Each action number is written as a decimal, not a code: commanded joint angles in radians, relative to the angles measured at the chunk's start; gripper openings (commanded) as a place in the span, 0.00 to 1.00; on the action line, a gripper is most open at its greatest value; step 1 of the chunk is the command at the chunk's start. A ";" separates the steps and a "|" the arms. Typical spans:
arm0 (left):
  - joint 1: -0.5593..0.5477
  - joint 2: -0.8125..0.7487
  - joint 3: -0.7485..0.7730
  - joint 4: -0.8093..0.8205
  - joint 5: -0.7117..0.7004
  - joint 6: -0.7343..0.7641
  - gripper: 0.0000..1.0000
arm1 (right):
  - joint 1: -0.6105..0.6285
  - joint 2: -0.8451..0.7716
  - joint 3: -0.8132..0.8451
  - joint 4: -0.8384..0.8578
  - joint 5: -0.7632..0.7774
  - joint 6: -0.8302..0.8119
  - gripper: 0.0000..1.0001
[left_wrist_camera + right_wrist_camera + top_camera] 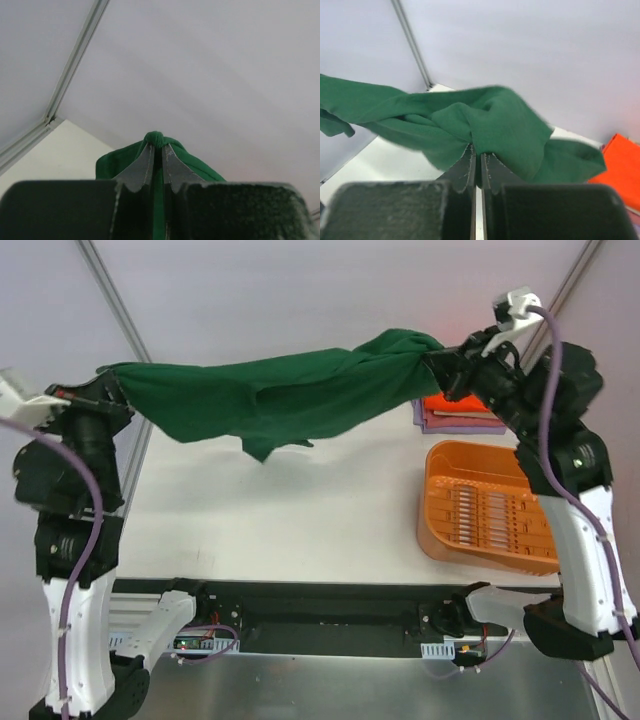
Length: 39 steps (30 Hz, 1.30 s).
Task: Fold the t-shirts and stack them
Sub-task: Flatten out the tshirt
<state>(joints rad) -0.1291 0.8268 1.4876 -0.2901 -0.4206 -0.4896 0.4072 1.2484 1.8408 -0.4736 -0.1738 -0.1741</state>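
A dark green t-shirt (285, 390) hangs stretched in the air above the table, held at both ends. My left gripper (108, 380) is shut on its left end; in the left wrist view a bunch of green cloth (158, 141) sits pinched between the jaws of that gripper (159, 148). At the far right my right gripper (432, 358) is shut on the other end, where the green cloth (505, 125) bulges just past its own fingertips (479, 156). A folded bright orange shirt (458, 404) lies on a lavender one (455, 426) at the back right.
An orange plastic basket (480, 505) stands on the white table (280, 520) at the right, just in front of the folded pile. A metal frame post (125, 310) runs along the back left.
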 commanded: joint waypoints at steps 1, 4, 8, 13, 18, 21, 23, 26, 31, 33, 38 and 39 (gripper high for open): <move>0.013 -0.084 0.079 0.032 0.000 0.056 0.00 | -0.002 -0.096 0.061 -0.020 -0.105 -0.024 0.01; 0.013 -0.110 0.123 0.042 0.035 0.057 0.00 | -0.002 -0.139 0.100 -0.031 -0.150 -0.022 0.01; 0.011 -0.086 0.212 0.058 0.046 0.094 0.00 | -0.004 -0.185 0.078 -0.010 -0.168 0.010 0.01; 0.011 0.059 0.269 0.062 0.008 0.132 0.00 | -0.002 -0.184 -0.061 0.049 -0.067 0.047 0.01; 0.013 0.344 0.206 0.114 -0.139 0.193 0.00 | -0.002 -0.101 -0.314 0.153 0.134 0.110 0.03; 0.029 0.568 0.206 0.155 -0.161 0.230 0.00 | -0.004 0.060 -0.391 0.168 0.275 0.156 0.10; 0.055 0.748 0.258 0.135 -0.155 0.240 0.04 | -0.005 0.185 -0.393 0.167 0.283 0.171 0.38; 0.060 0.981 0.396 -0.004 -0.132 0.264 0.99 | -0.007 0.334 -0.313 0.103 0.240 0.168 0.80; 0.062 1.068 0.346 -0.093 -0.138 0.197 0.99 | -0.005 0.416 -0.271 0.055 0.197 0.162 0.96; 0.060 1.033 0.259 -0.095 -0.116 0.158 0.99 | -0.005 0.424 -0.290 0.064 0.139 0.156 0.96; 0.060 0.904 0.018 -0.095 0.098 0.066 0.99 | -0.002 0.444 -0.353 0.075 0.077 0.147 0.96; 0.060 0.885 -0.048 -0.101 0.167 0.039 0.99 | -0.002 0.450 -0.367 0.082 0.060 0.148 0.96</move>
<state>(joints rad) -0.0765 1.8679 1.5791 -0.3923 -0.4507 -0.3450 0.4026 1.7218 1.4929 -0.4210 -0.0383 -0.0231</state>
